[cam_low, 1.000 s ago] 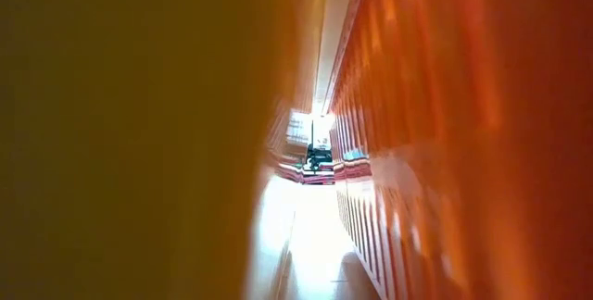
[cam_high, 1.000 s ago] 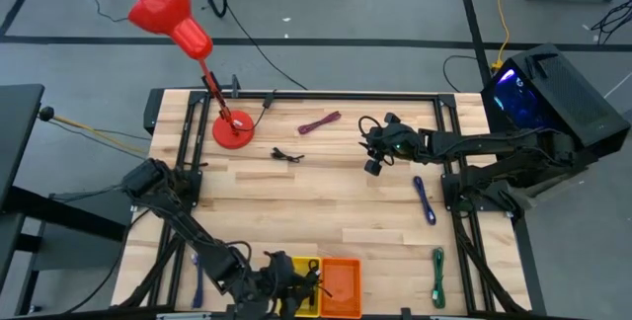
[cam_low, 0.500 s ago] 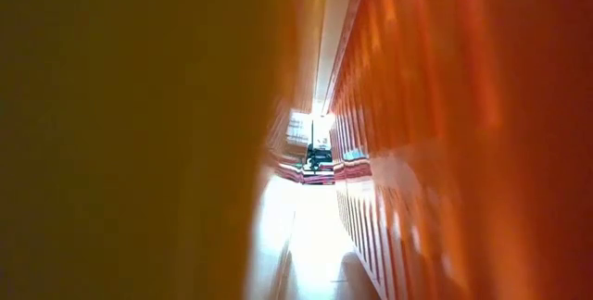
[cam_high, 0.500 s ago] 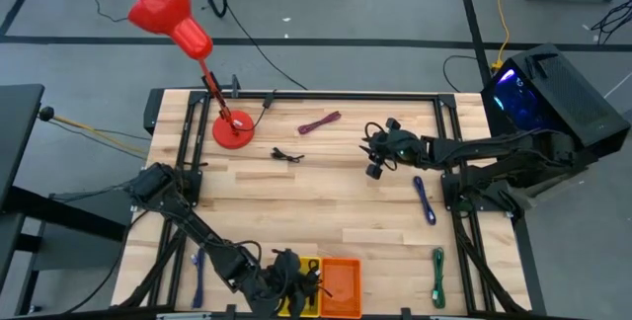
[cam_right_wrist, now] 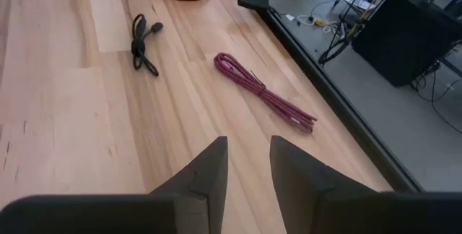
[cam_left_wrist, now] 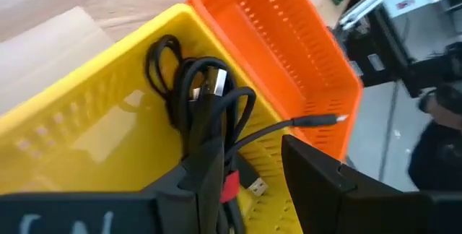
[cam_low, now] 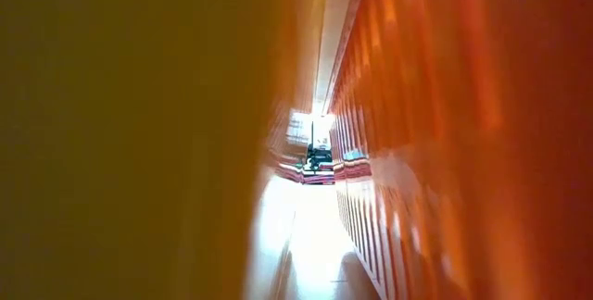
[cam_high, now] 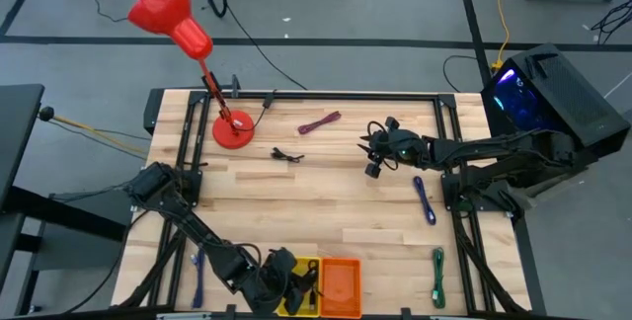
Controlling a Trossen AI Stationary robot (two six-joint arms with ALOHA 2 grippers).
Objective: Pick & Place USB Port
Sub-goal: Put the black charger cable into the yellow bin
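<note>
A black USB cable [cam_left_wrist: 206, 100], coiled with a red tie, lies in the yellow bin [cam_left_wrist: 86, 126] beside the orange bin [cam_left_wrist: 289, 39] at the table's near edge. My left gripper [cam_left_wrist: 253, 158] [cam_high: 294, 282] is open and hangs over the yellow bin, with the cable bundle ahead of and between its fingers. My right gripper [cam_right_wrist: 249, 151] [cam_high: 375, 152] is open and hovers above bare wood just right of the table's middle. Ahead of it lie a magenta cable [cam_right_wrist: 263, 93] and a small black cable [cam_right_wrist: 141, 42]. My left gripper stands open over the cable in the yellow bin. The cable's loops run along the inner side of one finger [cam_left_wrist: 209, 180]; I cannot tell whether they touch it. The bundle rests on the bin's floor.
A red lamp [cam_high: 232, 127] stands at the far left of the table. A blue cable [cam_high: 425, 200] and a green cable [cam_high: 437, 276] lie on the right side, and another blue cable [cam_high: 197, 271] on the near left. The bins' walls fill the low view.
My left gripper has moved down a little over the yellow bin. My right gripper has stayed still.
</note>
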